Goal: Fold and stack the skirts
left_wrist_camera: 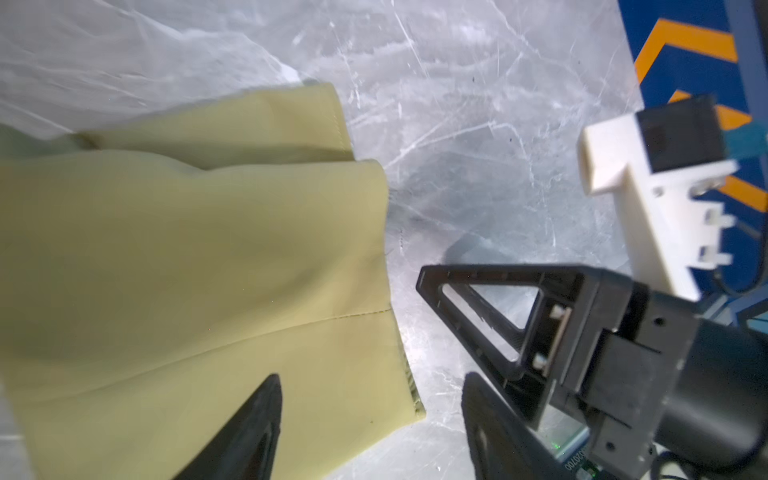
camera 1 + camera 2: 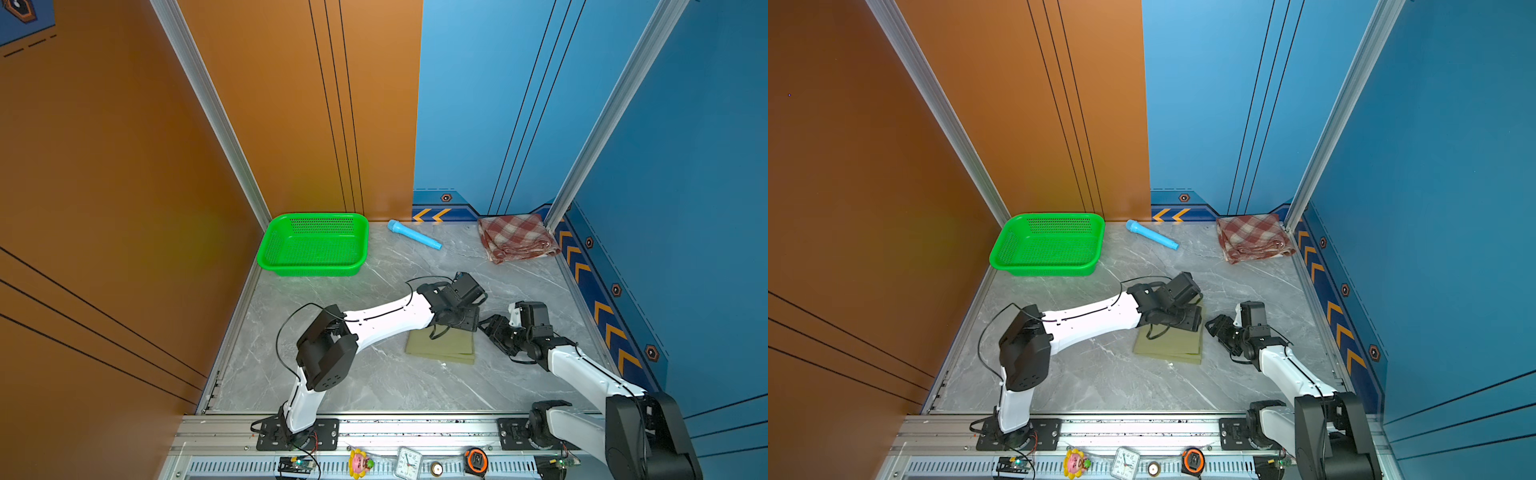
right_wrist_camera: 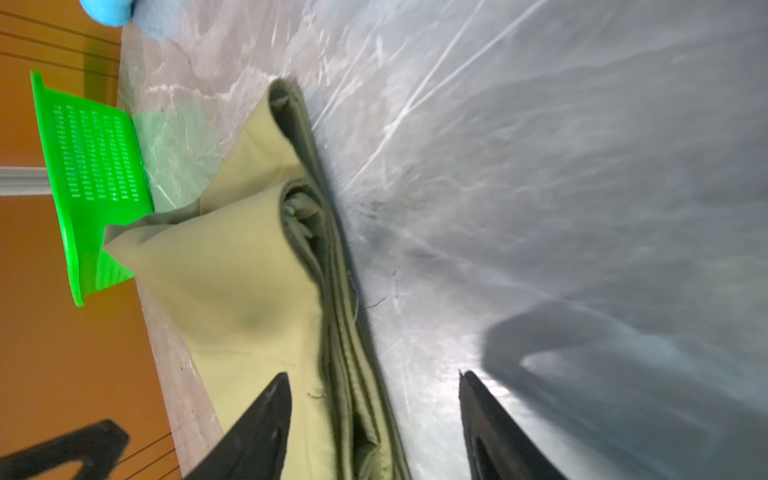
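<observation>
An olive-green skirt (image 2: pixel 442 347) (image 2: pixel 1171 347) lies folded in several layers on the marble table, near the middle. My left gripper (image 2: pixel 459 319) (image 2: pixel 1183 319) hovers over its far right corner. In the left wrist view that gripper (image 1: pixel 370 415) is open, one finger over the cloth (image 1: pixel 208 270) and one over bare table. My right gripper (image 2: pixel 489 326) (image 2: pixel 1214 326) is at the skirt's right edge. It (image 3: pixel 374 395) is open, with the layered edge of the skirt (image 3: pixel 249 270) lying between its spread fingers. A red-and-cream plaid skirt (image 2: pixel 517 237) (image 2: pixel 1254 237) sits folded in the back right corner.
A green mesh basket (image 2: pixel 313 245) (image 2: pixel 1048 245) (image 3: pixel 95 166) stands empty at the back left. A light-blue tube (image 2: pixel 413 235) (image 2: pixel 1152 235) lies at the back middle. Walls close in the table (image 2: pixel 374 386) on three sides, and a rail with small items runs along the front.
</observation>
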Controlling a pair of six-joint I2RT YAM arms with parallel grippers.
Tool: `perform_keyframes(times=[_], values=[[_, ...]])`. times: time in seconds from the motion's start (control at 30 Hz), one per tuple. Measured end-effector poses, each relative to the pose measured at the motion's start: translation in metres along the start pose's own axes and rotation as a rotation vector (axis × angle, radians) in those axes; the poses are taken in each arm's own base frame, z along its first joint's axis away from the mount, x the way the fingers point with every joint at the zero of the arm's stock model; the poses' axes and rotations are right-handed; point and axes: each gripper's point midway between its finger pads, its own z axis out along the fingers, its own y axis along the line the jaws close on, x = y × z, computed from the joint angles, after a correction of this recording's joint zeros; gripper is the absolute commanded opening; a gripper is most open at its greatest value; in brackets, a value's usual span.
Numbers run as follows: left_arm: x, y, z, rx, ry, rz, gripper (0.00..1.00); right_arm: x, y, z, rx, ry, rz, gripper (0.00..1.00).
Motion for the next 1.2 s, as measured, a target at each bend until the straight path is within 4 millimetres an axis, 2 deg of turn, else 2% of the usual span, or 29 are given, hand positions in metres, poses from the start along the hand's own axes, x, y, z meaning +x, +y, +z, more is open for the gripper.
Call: perform_keyframes(times=[0.13, 0.23, 0.3, 0.43, 0.63, 0.7, 0.83, 0.97, 1.1, 1.2], values=[[-0.009, 0.033, -0.003, -0.03, -0.021, -0.049, 0.7, 0.01, 0.01, 0.008, 0.033, 0.036, -0.064, 0.62], [-0.005, 0.054, 0.003, -0.064, -0.007, -0.072, 0.7, 0.014, 0.007, 0.014, 0.081, 0.051, -0.086, 0.6], [-0.002, 0.06, 0.006, -0.075, 0.002, -0.077, 0.7, 0.016, 0.003, 0.018, 0.119, 0.063, -0.094, 0.57], [-0.005, 0.059, 0.006, -0.068, -0.007, -0.07, 0.7, 0.016, 0.007, 0.026, 0.147, 0.067, -0.126, 0.5], [-0.012, 0.053, 0.004, -0.054, -0.024, -0.058, 0.69, 0.017, 0.004, 0.033, 0.207, 0.064, -0.18, 0.14], [-0.018, 0.048, 0.007, -0.041, -0.033, -0.055, 0.69, 0.017, 0.002, 0.034, 0.224, 0.067, -0.192, 0.08], [-0.028, 0.04, 0.023, -0.009, -0.044, -0.061, 0.69, 0.013, 0.002, 0.036, 0.234, 0.057, -0.205, 0.04], [-0.026, 0.043, 0.05, 0.007, -0.024, -0.07, 0.69, 0.01, 0.004, 0.038, 0.237, 0.054, -0.208, 0.02], [-0.026, 0.062, 0.075, 0.014, -0.004, -0.101, 0.67, 0.009, 0.005, 0.04, 0.234, 0.051, -0.209, 0.0], [-0.027, 0.085, 0.087, 0.026, -0.006, -0.139, 0.67, 0.007, 0.006, 0.042, 0.229, 0.047, -0.211, 0.0]])
